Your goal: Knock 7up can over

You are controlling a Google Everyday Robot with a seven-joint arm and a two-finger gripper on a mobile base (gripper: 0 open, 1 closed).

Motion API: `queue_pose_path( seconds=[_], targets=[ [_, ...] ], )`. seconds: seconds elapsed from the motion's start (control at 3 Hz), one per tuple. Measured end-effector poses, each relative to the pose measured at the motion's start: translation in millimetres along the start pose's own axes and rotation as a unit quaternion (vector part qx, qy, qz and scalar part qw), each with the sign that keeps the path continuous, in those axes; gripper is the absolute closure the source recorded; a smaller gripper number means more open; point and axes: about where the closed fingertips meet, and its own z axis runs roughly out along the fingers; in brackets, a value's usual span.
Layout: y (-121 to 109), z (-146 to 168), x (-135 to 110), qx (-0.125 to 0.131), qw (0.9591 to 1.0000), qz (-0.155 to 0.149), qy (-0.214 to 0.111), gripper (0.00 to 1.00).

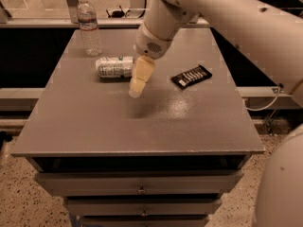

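The 7up can [113, 66], white and silver with green markings, lies on its side on the grey table top [142, 126], toward the back left. My gripper [136, 90] hangs from the arm just right of the can and a little in front of it, above the table. Its pale fingers [141, 75] point down and are wide open, holding nothing. The gripper stands apart from the can.
A clear plastic water bottle [89, 26] stands upright at the back left, behind the can. A dark snack bar wrapper [191, 76] lies to the right of the gripper. Drawers [139, 188] sit under the table top.
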Motion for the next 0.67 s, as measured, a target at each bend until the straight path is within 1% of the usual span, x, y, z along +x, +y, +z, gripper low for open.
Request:
queue_pose_path(
  seconds=[0.33,0.67],
  targets=[
    [-7,-34,27,0.041,0.9969,0.035,-0.056,0.00],
    [-7,-58,47,0.077,0.9861,0.065,-0.132,0.00]
  ],
)
